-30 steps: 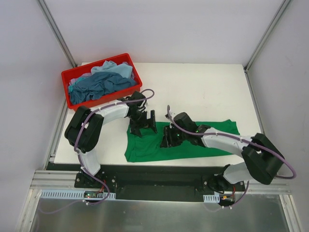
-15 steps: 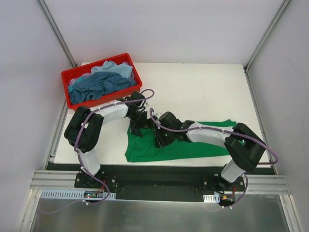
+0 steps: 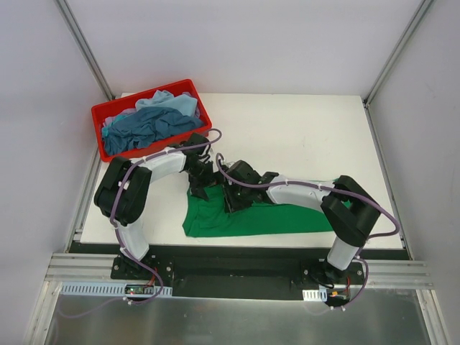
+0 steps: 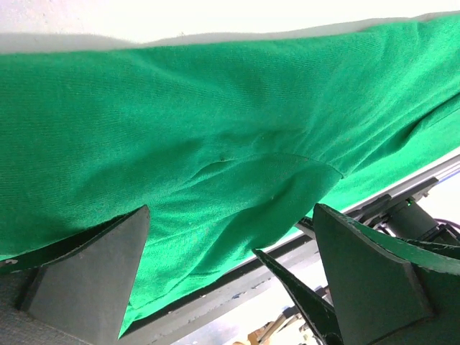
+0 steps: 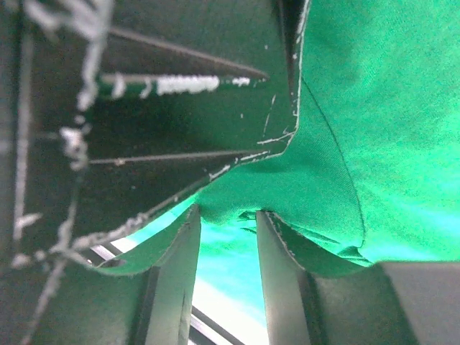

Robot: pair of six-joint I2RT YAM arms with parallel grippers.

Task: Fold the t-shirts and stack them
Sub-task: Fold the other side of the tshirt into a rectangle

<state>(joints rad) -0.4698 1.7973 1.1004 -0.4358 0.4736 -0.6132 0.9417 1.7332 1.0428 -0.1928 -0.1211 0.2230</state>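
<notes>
Shirt axis: green t-shirt (image 3: 287, 215) lies L-R, lower centre of frame.
Left hand (image 3: 200, 182): wide open, over shirt's upper-left corner.
Right hand (image 3: 233, 199): part open on fabric just beside; nearer arm.

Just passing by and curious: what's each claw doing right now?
Left claw: open wide over the green t-shirt, gripping nothing.
Right claw: part open at a fold of the green t-shirt.

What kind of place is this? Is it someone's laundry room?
Probably a robot test booth, not a home: a left arm and right arm bolted to a metal frame, plain panels round a white table, a green t-shirt and a red bin of shirts on it.
</notes>
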